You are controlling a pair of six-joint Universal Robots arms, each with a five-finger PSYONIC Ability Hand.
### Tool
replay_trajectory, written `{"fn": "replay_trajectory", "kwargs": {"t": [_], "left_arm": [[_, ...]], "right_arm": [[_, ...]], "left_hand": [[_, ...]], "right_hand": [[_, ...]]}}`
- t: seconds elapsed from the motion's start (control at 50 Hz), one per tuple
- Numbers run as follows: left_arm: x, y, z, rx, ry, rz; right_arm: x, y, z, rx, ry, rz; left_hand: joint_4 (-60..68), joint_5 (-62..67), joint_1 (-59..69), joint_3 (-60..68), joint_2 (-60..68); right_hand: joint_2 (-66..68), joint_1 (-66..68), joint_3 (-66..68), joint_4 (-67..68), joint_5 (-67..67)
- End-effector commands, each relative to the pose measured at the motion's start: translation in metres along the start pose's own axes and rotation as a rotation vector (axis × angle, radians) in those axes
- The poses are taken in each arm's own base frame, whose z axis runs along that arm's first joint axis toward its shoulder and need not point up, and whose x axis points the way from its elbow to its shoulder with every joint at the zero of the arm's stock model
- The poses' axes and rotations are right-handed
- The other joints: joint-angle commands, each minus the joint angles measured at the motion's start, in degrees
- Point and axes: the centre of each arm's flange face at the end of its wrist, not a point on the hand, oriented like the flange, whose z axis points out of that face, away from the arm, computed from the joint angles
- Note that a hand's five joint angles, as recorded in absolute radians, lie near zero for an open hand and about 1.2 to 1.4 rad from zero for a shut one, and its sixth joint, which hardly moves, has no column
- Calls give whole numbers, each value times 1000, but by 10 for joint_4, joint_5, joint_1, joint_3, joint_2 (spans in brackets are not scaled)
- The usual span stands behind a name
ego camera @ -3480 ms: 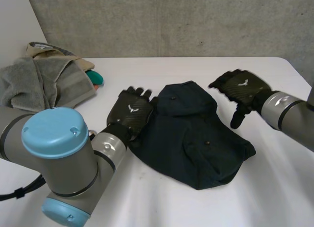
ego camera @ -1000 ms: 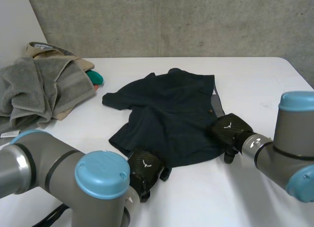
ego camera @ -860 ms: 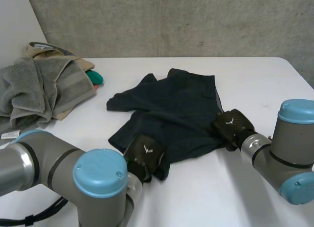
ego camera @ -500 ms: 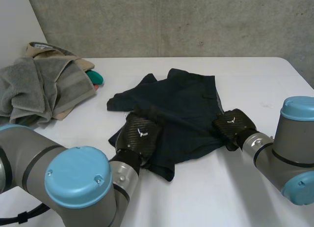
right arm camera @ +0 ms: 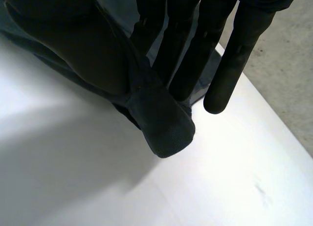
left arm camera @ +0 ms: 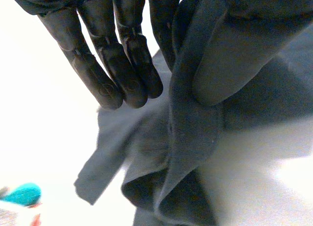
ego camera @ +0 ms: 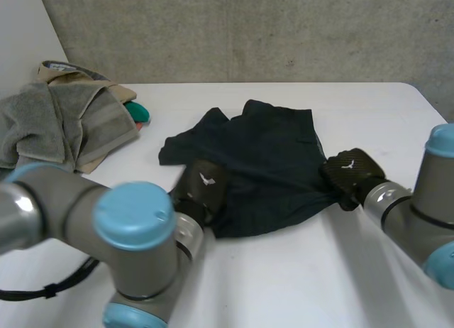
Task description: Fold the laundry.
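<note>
A dark navy garment (ego camera: 266, 157) lies rumpled in the middle of the white table (ego camera: 284, 285). My left hand (ego camera: 203, 183) rests on its near left edge. In the left wrist view, a folded edge of the garment (left arm camera: 190, 133) runs between the straight fingers (left arm camera: 120, 74) and the cloth-covered thumb, pinched there. My right hand (ego camera: 349, 169) is at the near right edge. In the right wrist view, the garment's edge (right arm camera: 105, 64) is nipped between the thumb (right arm camera: 164, 125) and the fingers (right arm camera: 195, 55).
A heap of grey towels (ego camera: 53, 126) with a beige cloth lies at the far left of the table. A teal thing (ego camera: 138, 113) peeks out beside it, also seen past the garment as a teal thing (left arm camera: 22, 194). A concrete wall stands behind the table.
My left hand has gone from the garment's near left corner away from me onto the cloth, carrying that edge over. My right hand has shifted slightly right, drawing its edge taut.
</note>
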Motion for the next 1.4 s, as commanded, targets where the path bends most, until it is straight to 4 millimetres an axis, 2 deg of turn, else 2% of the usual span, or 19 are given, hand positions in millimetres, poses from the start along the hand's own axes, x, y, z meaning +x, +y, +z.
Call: {"fn": "replay_trajectory", "kwargs": {"t": [0.02, 0.14, 0.2, 0.3, 0.38, 0.46, 0.52, 0.54, 0.56, 0.64, 0.68, 0.72, 0.82, 0.92, 1.02, 1.16, 1.24, 1.28, 1.4], "left_arm": [[-52, -24, -36, 49, -53, -88], [-56, -2, -58, -94, 47, -104], [-52, 11, -63, -185, 88, -100], [-40, 42, -43, -321, 124, -97], [-48, 37, -8, -274, 69, -109], [-77, 0, 32, -92, -50, -142], [-111, -51, 55, 143, -172, -181], [-130, -80, 64, 285, -241, -190], [-138, -92, 66, 343, -270, -191], [-185, -149, 68, 646, -442, -206], [-203, -168, 66, 750, -504, -209], [-206, -171, 66, 759, -508, -207], [-193, -147, 66, 590, -386, -221], [-172, -98, 66, 407, -292, -270], [-136, -37, 60, 233, -215, -304], [-92, 14, 41, 72, -106, -298], [-77, 29, 19, -10, -51, -295], [-75, 28, 9, -31, -33, -293], [-66, 11, -56, -207, 95, -204]], "right_arm": [[22, -18, -38, -65, -32, -138], [14, -27, -86, -157, -251, -290], [7, -26, -96, -199, -350, -338], [5, -20, -77, -251, -393, -365], [7, -17, -47, -275, -355, -357], [23, -39, -14, -202, -202, -329], [55, -82, 5, -28, 28, -250], [66, -96, 9, 39, 100, -223], [86, -123, 12, 175, 222, -155], [127, -178, 4, 531, 449, -5], [145, -203, -8, 743, 546, 68], [152, -215, -14, 858, 590, 98], [134, -197, 3, 795, 532, 110], [103, -167, 26, 667, 407, 111], [69, -120, 53, 514, 284, 91], [27, -56, 77, 317, 124, 57], [9, -25, 63, 147, 36, 47], [6, -22, 51, 98, 7, 42], [17, -29, -28, -147, -132, -51]], "left_hand": [[116, 143, 138, 121, 116], [116, 143, 138, 121, 116], [116, 143, 138, 121, 116], [116, 143, 138, 121, 116], [116, 143, 138, 121, 116], [116, 143, 138, 121, 116], [116, 143, 138, 121, 116], [116, 143, 138, 121, 116], [116, 143, 138, 121, 116], [116, 143, 138, 121, 116], [116, 143, 138, 121, 116], [116, 143, 138, 121, 116], [116, 143, 138, 121, 116], [116, 143, 138, 121, 116], [116, 143, 138, 121, 116], [116, 143, 138, 121, 116], [116, 143, 138, 121, 116], [116, 143, 138, 121, 116], [116, 143, 138, 121, 116]], "right_hand": [[131, 180, 121, 115, 120], [131, 180, 121, 115, 120], [131, 180, 121, 115, 120], [131, 180, 121, 115, 120], [131, 180, 121, 115, 120], [131, 180, 121, 115, 120], [131, 180, 121, 115, 120], [131, 180, 121, 115, 120], [131, 180, 121, 115, 120], [131, 180, 121, 115, 120], [131, 180, 121, 115, 120], [131, 180, 121, 115, 120], [131, 180, 121, 115, 120], [131, 180, 121, 115, 120], [131, 180, 121, 115, 120], [131, 180, 121, 115, 120], [131, 180, 121, 115, 120], [131, 180, 121, 115, 120], [131, 180, 121, 115, 120]]}}
